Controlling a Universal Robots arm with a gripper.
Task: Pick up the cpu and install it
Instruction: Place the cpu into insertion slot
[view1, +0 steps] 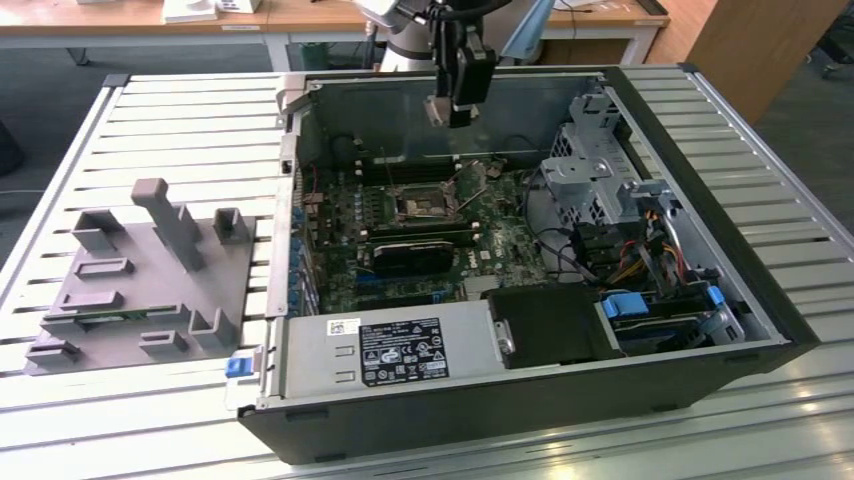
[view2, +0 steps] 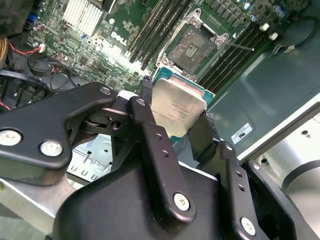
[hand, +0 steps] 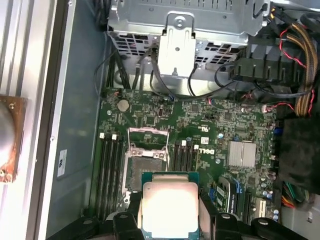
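- The open computer case (view1: 441, 420) lies on its side on the slatted table (view1: 174, 120). The gripper (view1: 457, 105) hangs above its far half, well clear of the board. The case walls and the metal drive cage (view1: 587, 150) hem in the way down, so a sideways drift could knock the arm against sheet metal.
- The motherboard (hand: 220, 125) is crowded. Loose cables (hand: 150, 75) run near the socket, and memory slots (hand: 107, 170) sit just beside it on both sides. If you come down off-centre, a finger could land on a slot or snag a wire.
- In the second wrist view, the gripper (view2: 175, 115) is clamped on the cpu (view2: 180, 105), one finger on each of two opposite edges. It is an edge-only grip on a thin plate. A jolt or a loosened squeeze could let the chip twist or drop onto the board.
- The socket (hand: 145, 167) looks bare, and its metal frame seems to be swung back. Its contact field is delicate. I judge a tilted or rotated landing to be the worst outcome, because it could bend the contacts.
- The cpu (hand: 170, 205) is held in the air, metal top towards the wrist cameras and just short of being over the socket. You can't see its corner marks or notches from here, so don't take its orientation against the socket for granted.
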